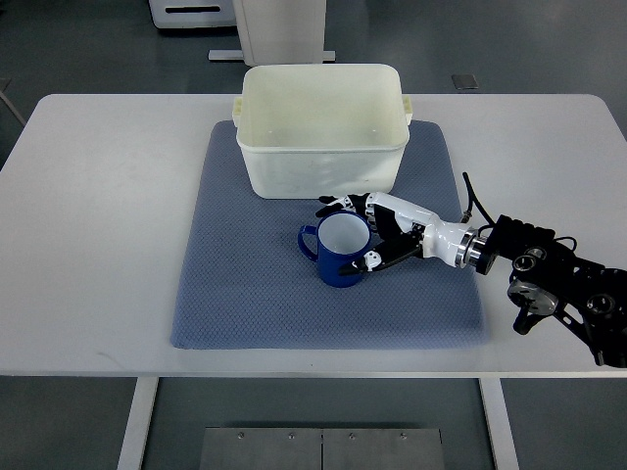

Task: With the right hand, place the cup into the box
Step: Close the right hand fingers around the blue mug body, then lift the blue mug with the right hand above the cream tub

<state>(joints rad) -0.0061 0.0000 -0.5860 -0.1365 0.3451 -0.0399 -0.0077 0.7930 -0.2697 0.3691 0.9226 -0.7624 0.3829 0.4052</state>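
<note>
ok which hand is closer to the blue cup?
Right. The right hand wraps its fingers around the blue cup from the cup's right side; the left hand isn't in view.

**White desk with a blue mat**

A white desk (108, 245) with rounded corners fills most of the top view and stands on a grey floor (78, 49). A blue-grey textured mat (245, 304) lies flat on the middle of the desk, its long sides running from the far edge toward the near edge. The mat's far end sits under a cream plastic box (321, 127), which rests partly on the mat and reaches past its far edge onto the bare desk. A blue cup (338, 253) with a white inside stands upright on the mat, just in front of the box, handle pointing left. The rest of the desk surface is plain white.
</note>
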